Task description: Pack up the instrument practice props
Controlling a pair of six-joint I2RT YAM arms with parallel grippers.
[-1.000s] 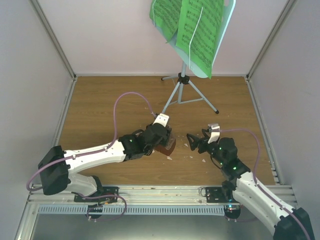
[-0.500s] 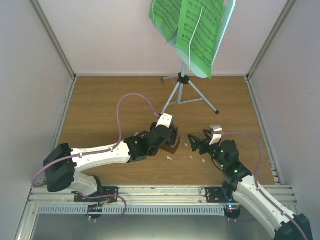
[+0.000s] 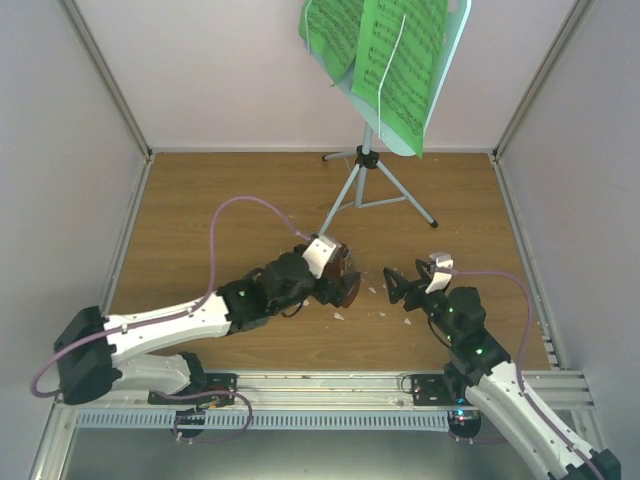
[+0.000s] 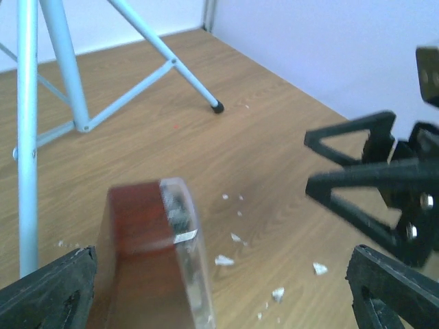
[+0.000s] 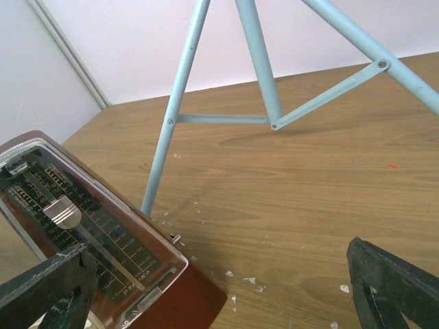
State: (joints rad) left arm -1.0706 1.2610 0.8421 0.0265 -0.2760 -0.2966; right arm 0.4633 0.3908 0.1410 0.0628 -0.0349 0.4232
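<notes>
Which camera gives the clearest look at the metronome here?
Right wrist: the metronome shows its clear front, pendulum and scale sharply. Left wrist catches it blurred and edge-on. Top external shows only a reddish-brown sliver, mostly hidden by the left arm.

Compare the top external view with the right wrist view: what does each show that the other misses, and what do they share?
Only the top view shows the green sheet music high on the stand, and the left arm whole and most of the right arm. Only the right wrist view shows the metronome's clear front, with its pendulum weight and scale. Both show the metronome, the stand's tripod legs, white crumbs and the wooden table.
</notes>
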